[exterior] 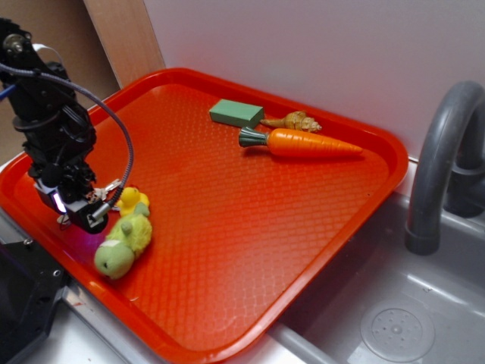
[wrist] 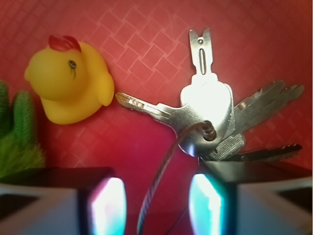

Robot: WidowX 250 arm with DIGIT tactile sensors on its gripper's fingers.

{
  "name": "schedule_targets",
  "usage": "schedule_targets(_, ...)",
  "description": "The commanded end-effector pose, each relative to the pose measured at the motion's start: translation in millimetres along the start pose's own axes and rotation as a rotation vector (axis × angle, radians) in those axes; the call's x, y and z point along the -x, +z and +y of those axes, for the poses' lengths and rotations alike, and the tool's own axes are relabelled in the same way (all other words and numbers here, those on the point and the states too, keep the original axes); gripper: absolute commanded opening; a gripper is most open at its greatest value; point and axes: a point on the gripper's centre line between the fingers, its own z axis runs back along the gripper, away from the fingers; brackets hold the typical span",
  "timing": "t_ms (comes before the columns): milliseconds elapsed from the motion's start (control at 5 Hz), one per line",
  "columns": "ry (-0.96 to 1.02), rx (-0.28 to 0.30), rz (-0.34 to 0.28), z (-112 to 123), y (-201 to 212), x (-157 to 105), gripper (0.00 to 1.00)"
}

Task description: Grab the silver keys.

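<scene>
So I'm parked over the near-left corner of the red tray [exterior: 227, 227], and my gripper [exterior: 89, 214] is down low right beside the yellow rubber duck [wrist: 71, 81]. From the wrist view the silver keys [wrist: 210, 115] are fanned out on their ring directly in front of me, lying on the tray's woven texture, just right of the duck. One key tip points at the duck's side and looks like it's touching or nearly touching it. The jaws are apart, one pad on each side of the bottom of the wrist view, with the key ring's wire loop hanging down in the gap between them. I'm not gripping anything; the right pad sits just under the bunch, and I can't tell if it touches.

The green plush toy [exterior: 121, 244] is on the duck's other side, nearer the tray's front rim. Way across the tray from the duck there's a carrot [exterior: 303, 142], a green block [exterior: 236, 113] and a small tan figure [exterior: 297, 120]. A grey faucet [exterior: 443, 159] stands off past the tray's right edge.
</scene>
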Motion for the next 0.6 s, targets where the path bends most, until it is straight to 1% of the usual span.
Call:
schedule_targets(0, -0.001, 0.009, -0.049, 4, 8, -6, 0.00)
schedule_targets(200, -0.057, 0.028, -0.116, -1, 30, -7, 0.00)
schedule_targets(400, -0.122, 0.082, -0.199, -18, 82, -23, 0.00)
